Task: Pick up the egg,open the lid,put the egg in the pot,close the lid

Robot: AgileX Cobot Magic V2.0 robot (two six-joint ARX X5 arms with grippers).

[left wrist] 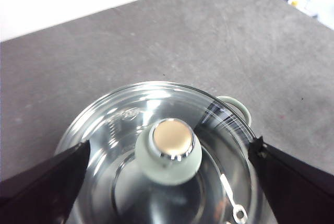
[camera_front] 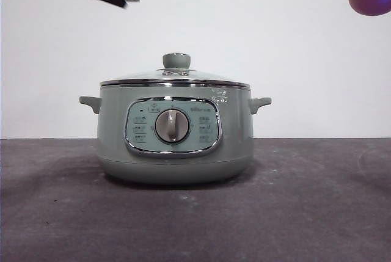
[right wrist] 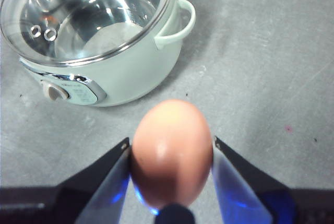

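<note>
The right pincer [right wrist: 172, 153] pinches the fragile, smooth egg [right wrist: 171, 151] at its sides; the left pincer [left wrist: 169, 153], spread, nears the lid [left wrist: 125, 130] knob [left wrist: 169, 151].

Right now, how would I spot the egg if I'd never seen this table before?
Find the big sage-green cooking pot in the middle of the grey table, its glass lid on. Look off to its side, high above the table, where the right claw is shut on the egg. It is the only small, smooth, reddish-brown oval here.
</note>
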